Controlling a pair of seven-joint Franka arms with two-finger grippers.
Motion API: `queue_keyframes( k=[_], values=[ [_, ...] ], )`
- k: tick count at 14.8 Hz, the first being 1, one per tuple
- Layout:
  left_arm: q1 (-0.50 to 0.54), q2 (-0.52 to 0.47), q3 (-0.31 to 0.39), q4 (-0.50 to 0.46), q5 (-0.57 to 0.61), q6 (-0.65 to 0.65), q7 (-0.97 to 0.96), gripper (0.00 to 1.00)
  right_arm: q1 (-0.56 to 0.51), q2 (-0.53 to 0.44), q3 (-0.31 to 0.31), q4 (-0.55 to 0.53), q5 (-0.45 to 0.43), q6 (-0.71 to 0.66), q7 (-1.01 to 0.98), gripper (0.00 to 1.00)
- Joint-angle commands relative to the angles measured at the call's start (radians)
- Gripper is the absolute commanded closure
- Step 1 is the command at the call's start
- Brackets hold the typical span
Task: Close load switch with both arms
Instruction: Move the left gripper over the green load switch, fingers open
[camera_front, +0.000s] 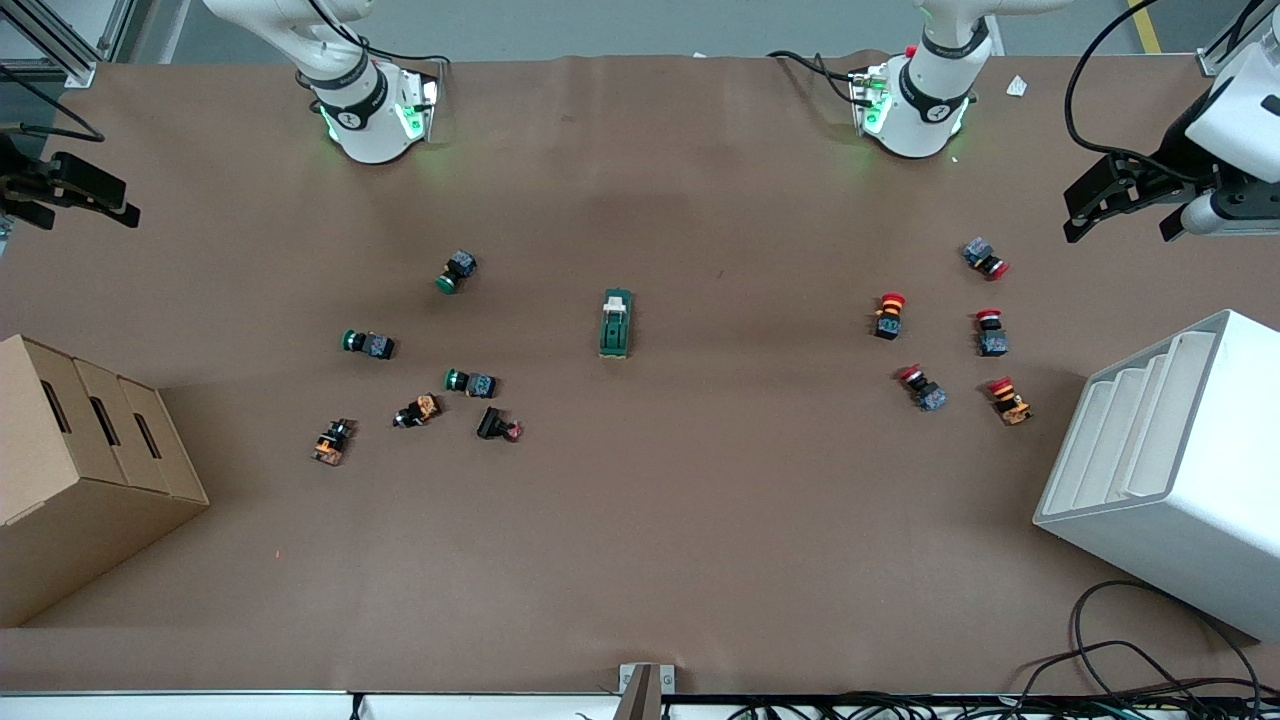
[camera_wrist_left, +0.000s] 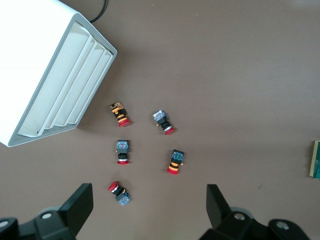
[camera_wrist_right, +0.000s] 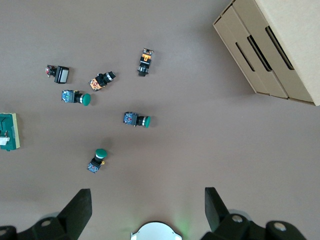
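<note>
The load switch (camera_front: 616, 323), a dark green oblong block with a white lever piece, lies at the middle of the table. It shows at the edge of the left wrist view (camera_wrist_left: 315, 159) and of the right wrist view (camera_wrist_right: 9, 131). My left gripper (camera_front: 1120, 225) hangs open and empty, high over the left arm's end of the table, with red push buttons under it (camera_wrist_left: 149, 202). My right gripper (camera_front: 85, 215) hangs open and empty, high over the right arm's end (camera_wrist_right: 146, 205). Both are well away from the switch.
Several red-capped push buttons (camera_front: 940, 340) lie toward the left arm's end, beside a white stepped rack (camera_front: 1170, 470). Green and orange push buttons (camera_front: 420, 380) lie toward the right arm's end, beside a cardboard box (camera_front: 80, 470). Cables (camera_front: 1150, 670) lie at the near edge.
</note>
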Motion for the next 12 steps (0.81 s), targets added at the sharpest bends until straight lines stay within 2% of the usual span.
queue_keyframes(
  k=[1,4,6,10,12],
  values=[
    [-0.003,0.001,-0.004,0.021,0.008,-0.023,0.008,0.00,0.007,-0.026,-0.001,-0.023,-0.009,0.004,-0.008,0.00],
    [-0.026,0.014,-0.023,0.022,0.005,-0.021,-0.004,0.00,0.007,-0.026,-0.001,-0.023,-0.009,0.004,-0.008,0.00],
    [-0.043,0.051,-0.088,0.032,-0.001,-0.009,-0.018,0.00,0.007,-0.026,-0.001,-0.023,-0.009,0.002,-0.008,0.00],
    [-0.056,0.151,-0.299,0.026,0.008,0.115,-0.229,0.00,0.007,-0.026,-0.001,-0.021,-0.009,0.002,-0.008,0.00],
    [-0.104,0.203,-0.391,-0.010,0.097,0.196,-0.358,0.00,0.007,-0.026,-0.001,-0.021,-0.009,0.002,-0.008,0.00]
  ],
)
